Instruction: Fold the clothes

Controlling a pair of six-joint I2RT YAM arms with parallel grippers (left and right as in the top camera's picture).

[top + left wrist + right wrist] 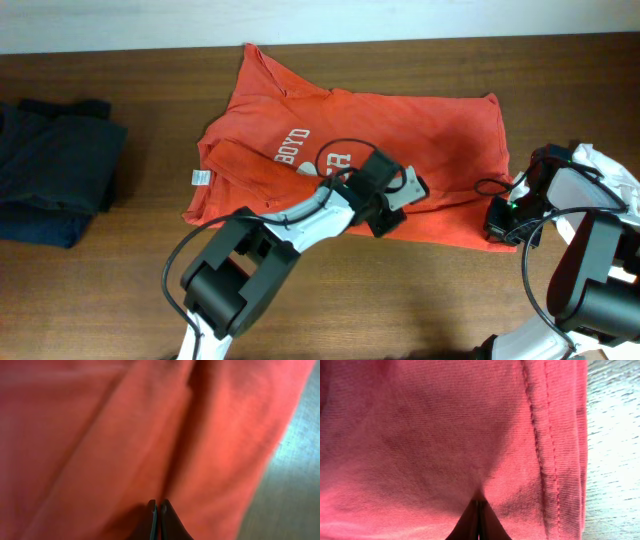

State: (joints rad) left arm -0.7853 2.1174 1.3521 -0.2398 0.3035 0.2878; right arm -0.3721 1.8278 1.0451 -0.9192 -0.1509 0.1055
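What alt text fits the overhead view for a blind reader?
A red-orange cloth T-shirt with white lettering lies spread on a brown wooden table, the left gripper pinching its near edge and the right gripper its near right corner. Dark folded clothes sit at the table's left.

We see a brown wooden table (120, 290) with a streaky grain, running from the left edge to the right. Beyond its far edge lies a pale strip (100, 25); we cannot tell whether that is wall or floor.
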